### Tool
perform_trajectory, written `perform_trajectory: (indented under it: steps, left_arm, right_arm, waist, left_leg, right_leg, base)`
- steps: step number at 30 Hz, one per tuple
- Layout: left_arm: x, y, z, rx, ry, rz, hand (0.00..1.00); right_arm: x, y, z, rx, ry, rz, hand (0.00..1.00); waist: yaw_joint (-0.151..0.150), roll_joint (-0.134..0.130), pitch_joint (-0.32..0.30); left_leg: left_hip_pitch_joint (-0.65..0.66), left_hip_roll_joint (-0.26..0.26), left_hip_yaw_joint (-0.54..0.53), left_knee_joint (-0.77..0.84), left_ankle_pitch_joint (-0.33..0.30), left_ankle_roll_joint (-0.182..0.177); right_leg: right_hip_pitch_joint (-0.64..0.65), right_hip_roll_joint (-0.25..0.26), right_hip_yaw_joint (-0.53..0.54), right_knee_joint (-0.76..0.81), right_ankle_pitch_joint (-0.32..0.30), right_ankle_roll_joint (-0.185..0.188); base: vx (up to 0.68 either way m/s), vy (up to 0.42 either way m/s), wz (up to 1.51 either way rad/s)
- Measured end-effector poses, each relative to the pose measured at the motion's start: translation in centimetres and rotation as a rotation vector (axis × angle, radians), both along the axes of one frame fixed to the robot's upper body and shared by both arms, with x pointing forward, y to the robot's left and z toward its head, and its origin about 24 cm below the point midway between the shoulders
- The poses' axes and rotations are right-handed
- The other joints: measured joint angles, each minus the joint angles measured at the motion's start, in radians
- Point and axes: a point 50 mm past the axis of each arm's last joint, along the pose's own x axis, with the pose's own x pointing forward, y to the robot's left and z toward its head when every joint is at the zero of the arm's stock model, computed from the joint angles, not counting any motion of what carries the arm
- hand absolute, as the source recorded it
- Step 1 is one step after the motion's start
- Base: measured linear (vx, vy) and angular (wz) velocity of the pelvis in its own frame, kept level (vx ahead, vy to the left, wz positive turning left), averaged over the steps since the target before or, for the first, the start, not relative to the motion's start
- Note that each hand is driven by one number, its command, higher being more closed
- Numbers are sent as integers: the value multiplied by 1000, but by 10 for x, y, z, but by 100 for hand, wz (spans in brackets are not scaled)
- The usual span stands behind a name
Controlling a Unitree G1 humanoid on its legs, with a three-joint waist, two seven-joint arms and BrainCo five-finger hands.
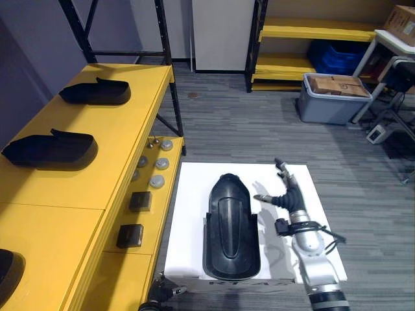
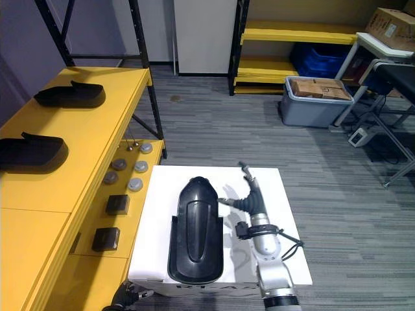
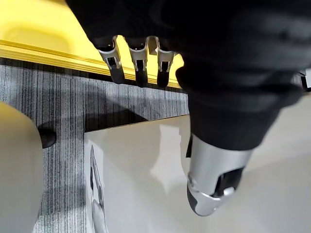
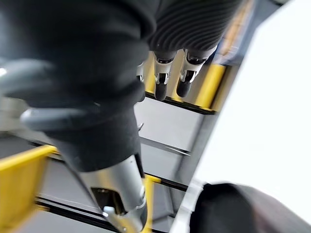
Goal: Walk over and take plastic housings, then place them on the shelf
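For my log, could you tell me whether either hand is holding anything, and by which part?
Nothing is held. The right hand is open beside the plastic housing on the white table; the left hand is open and empty too.

Bright, even overhead light; a soft sheen runs along the black housing point(image 1: 231, 227), and the white worktop point(image 1: 188, 214) around it shows mild glare

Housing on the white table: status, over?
Right hand open beside housing, not touching. Left hand open by table near corner. Housing flat on table; nothing between it and right hand.
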Motion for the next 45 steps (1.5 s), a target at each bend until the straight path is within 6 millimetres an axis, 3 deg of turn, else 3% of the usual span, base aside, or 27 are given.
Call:
perform_trajectory:
  steps: [7,15,16,21,32,40,45]
  left_arm:
    - [2,-2,0,19,3,3,0]
    - [4,-2,-1,25,9,0,0]
    - [5,-2,-1,25,11,0,0]
    - [5,-1,-1,26,24,-3,0]
    - [5,0,-1,27,24,-16,0]
    - [6,0,-1,29,22,-16,0]
    - [13,3,14,19,-80,41,0]
  right_arm:
    - [-2,12,-22,-123,109,-43,0]
    - [-8,13,-43,-255,222,-37,0]
    - [-8,13,-43,-278,227,-38,100]
    - [-7,8,-43,-339,238,-71,100]
    - [-4,-5,-40,-273,235,-122,100]
    - [-6,2,-43,-223,248,-88,100]
    - [-4,4,-20,-218,142,-94,100]
  waist:
    - [1,8,14]
    - [-1,10,30]
    - [0,9,30]
    - [-1,6,30]
    - [0,-3,27]
    - [1,-3,27]
    - [4,-4,26]
  left_leg:
    - [8,-1,-10,-34,39,-1]
    - [17,-14,-37,-111,102,13]
    - [17,-15,-37,-119,108,16]
    - [18,-25,-37,-125,115,25]
    - [23,-30,-41,-124,115,25]
    - [26,-29,-35,-124,114,24]
    - [14,-29,-37,-124,114,23]
  right_leg:
    - [-2,0,-6,-2,11,-3]
    - [-7,-6,-31,-30,42,9]
    - [-8,-7,-32,-35,49,13]
    - [-7,-15,-32,-41,55,17]
    - [16,-15,-42,-71,59,21]
    - [15,-17,-33,-68,62,25]
    - [1,-18,-31,-67,63,27]
  base:
    - [-70,-4,5]
    - [-109,18,9]
    - [-81,44,3]
    - [-52,31,0]
    - [2,-1,2]
    - [-37,-7,-3]
    - [-38,-6,-1]
